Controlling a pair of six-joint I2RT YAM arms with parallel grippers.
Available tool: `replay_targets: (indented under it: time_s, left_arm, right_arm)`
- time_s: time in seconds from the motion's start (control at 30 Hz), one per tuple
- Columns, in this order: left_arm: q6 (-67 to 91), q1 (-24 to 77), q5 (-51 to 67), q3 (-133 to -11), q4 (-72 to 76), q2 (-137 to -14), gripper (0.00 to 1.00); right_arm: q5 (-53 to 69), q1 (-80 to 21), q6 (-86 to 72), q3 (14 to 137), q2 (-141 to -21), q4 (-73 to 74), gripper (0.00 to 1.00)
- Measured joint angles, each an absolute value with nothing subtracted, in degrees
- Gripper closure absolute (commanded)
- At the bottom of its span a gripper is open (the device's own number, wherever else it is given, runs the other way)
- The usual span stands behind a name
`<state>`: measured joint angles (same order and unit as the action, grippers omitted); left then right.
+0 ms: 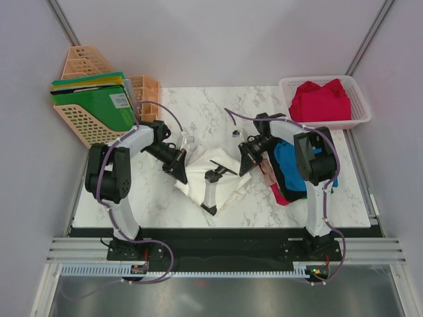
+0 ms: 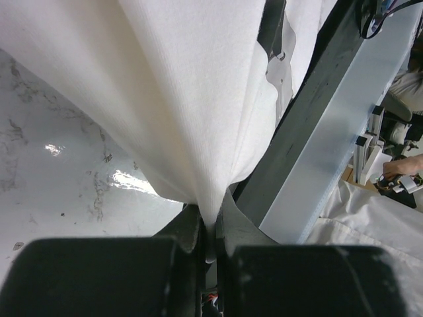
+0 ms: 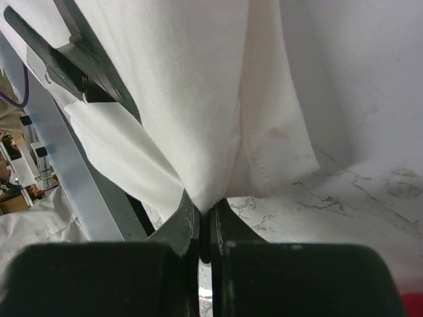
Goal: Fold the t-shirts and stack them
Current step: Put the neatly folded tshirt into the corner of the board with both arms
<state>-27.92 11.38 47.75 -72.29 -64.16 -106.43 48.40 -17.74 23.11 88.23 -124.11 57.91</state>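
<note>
White t-shirt (image 1: 197, 177), frame centre, pinched by left gripper (image 2: 210, 228) and right gripper (image 3: 205, 221) (both clamped): lift evenly, cloth held taut.

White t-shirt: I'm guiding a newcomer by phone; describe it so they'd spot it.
Look to the middle of the marble table. The white t-shirt sits bunched there, pinched by the left gripper and right gripper. It alone is white; the pile beside it is blue, black and red.
</note>
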Motion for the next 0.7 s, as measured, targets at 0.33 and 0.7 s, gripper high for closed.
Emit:
replay_targets:
  time_s: [0.33, 0.7]
  left_arm:
    - [-28.0, 11.4, 47.7, -73.9, -65.8, -105.9, 0.98]
    - [-27.9, 11.4, 49.6, -80.9, -68.8, -97.3, 0.98]
  right_arm:
    - [49.2, -17.5, 23.8, 89.0, -124.2, 59.0, 1.00]
    - [52.9, -14.4, 24.9, 89.9, -114.7, 62.9, 1.00]
